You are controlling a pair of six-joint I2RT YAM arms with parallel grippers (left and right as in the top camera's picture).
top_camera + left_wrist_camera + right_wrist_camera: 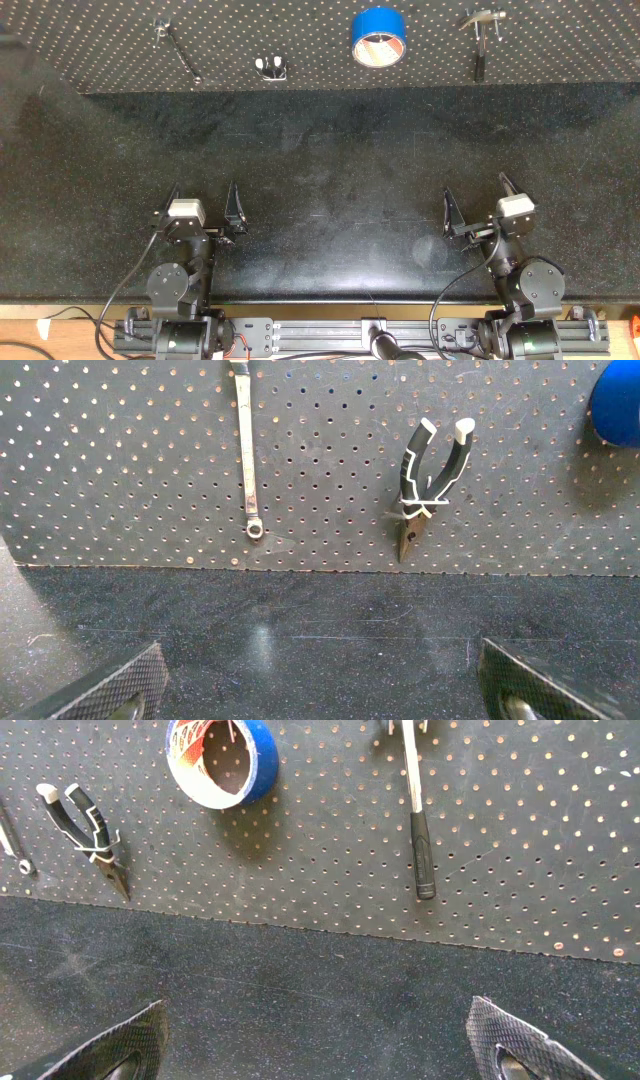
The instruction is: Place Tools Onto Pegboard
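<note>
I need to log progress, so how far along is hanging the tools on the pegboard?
Looks finished. Done: wrench, pliers, blue tape roll and hammer all hang on the pegboard. In hand: nothing; left claw and right claw sit open near their bases. Left: nothing I can see.

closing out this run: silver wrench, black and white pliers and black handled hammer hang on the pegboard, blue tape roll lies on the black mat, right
No: the blue tape roll hangs on the pegboard too, between the black and white pliers and the black handled hammer, as the right wrist view shows. Rest stands.
</note>
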